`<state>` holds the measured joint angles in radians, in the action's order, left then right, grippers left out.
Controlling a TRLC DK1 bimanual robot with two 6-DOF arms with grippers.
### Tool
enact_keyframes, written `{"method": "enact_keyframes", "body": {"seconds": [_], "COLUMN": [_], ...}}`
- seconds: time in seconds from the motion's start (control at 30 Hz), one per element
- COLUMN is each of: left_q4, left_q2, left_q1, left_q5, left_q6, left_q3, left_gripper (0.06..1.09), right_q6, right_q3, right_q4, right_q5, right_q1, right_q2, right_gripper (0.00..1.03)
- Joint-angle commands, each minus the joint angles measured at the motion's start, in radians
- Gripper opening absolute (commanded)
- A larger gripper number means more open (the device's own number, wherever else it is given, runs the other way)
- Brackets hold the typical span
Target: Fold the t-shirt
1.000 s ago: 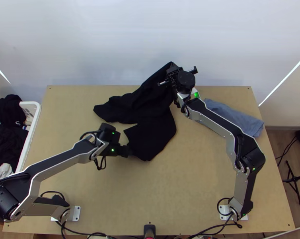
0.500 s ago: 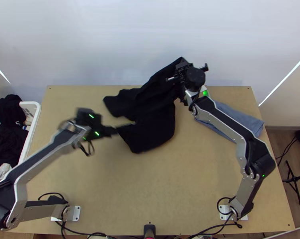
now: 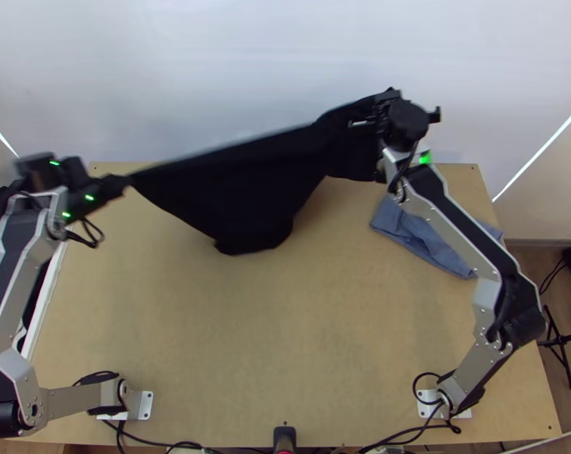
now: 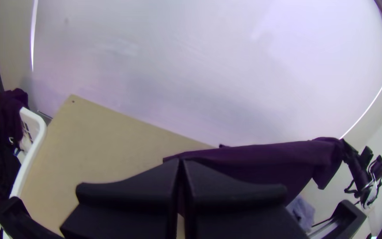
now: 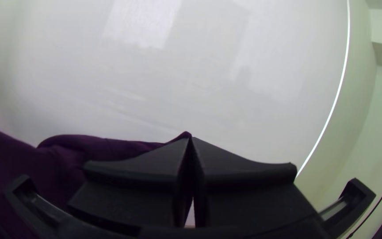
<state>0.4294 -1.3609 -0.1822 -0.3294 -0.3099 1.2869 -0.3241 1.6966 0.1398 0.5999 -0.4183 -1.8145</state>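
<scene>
White laundry basket (image 3: 49, 295) outside table's (image 3: 285, 348) left edge. Folded blue-grey cloth (image 3: 429, 240) near right edge, towards far right corner. Black t-shirt (image 3: 244, 185) stretched between grippers over far half: left gripper (image 3: 126, 181) pinching one end near far left corner, right gripper (image 3: 390, 94) clenched on other, past far edge.

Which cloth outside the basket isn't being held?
The blue-grey cloth, lying on the table; the black shirt is stretched between two pairs of closed jaws.
</scene>
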Motion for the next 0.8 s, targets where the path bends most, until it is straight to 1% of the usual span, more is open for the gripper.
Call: {"method": "enact_keyframes", "body": {"seconds": [0.0,0.07,0.13,0.23,0.27,0.3,0.33,0.37,0.5,0.57,0.63,0.67,0.77], "left_q4": [0.039,0.048,0.066,0.115,0.126,0.143,0.158,0.177,0.278,0.318,0.335,0.336,0.338], "left_q2": [0.002,-0.012,-0.043,-0.106,-0.127,-0.150,-0.175,-0.198,-0.293,-0.325,-0.337,-0.337,-0.334], "left_q1": [-0.128,-0.128,-0.132,-0.138,-0.138,-0.138,-0.138,-0.135,-0.122,-0.108,-0.091,-0.083,-0.062], "left_q5": [0.038,0.075,0.086,0.113,0.136,0.156,0.170,0.193,0.227,0.237,0.239,0.239,0.250], "left_q6": [-0.003,-0.003,-0.001,0.000,0.005,0.014,0.025,0.029,0.048,0.061,0.065,0.065,0.065], "left_q3": [0.154,0.196,0.249,0.364,0.402,0.443,0.483,0.526,0.716,0.805,0.865,0.888,0.947], "left_gripper": [0.09,0.09,0.09,0.09,0.09,0.09,0.09,0.09,0.09,0.09,0.09,0.09,0.09], "right_q6": [0.277,0.303,0.303,0.246,0.226,0.221,0.223,0.224,0.221,0.221,0.220,0.221,0.224], "right_q3": [0.107,0.136,0.183,0.255,0.281,0.321,0.365,0.408,0.598,0.601,0.598,0.589,0.554], "right_q4": [-0.336,-0.396,-0.456,-0.490,-0.497,-0.523,-0.575,-0.605,-0.758,-0.773,-0.792,-0.801,-0.809], "right_q5": [-0.101,-0.143,-0.209,-0.255,-0.265,-0.299,-0.368,-0.408,-0.489,-0.540,-0.575,-0.598,-0.631], "right_q1": [0.042,0.046,0.058,0.104,0.127,0.156,0.187,0.222,0.325,0.352,0.355,0.352,0.309], "right_q2": [0.057,0.058,0.057,0.035,0.026,0.015,0.007,-0.002,-0.057,-0.031,0.007,0.035,0.123], "right_gripper": [0.03,0.03,0.03,0.03,0.03,0.03,0.03,0.03,0.03,0.03,0.03,0.03,0.03]}}
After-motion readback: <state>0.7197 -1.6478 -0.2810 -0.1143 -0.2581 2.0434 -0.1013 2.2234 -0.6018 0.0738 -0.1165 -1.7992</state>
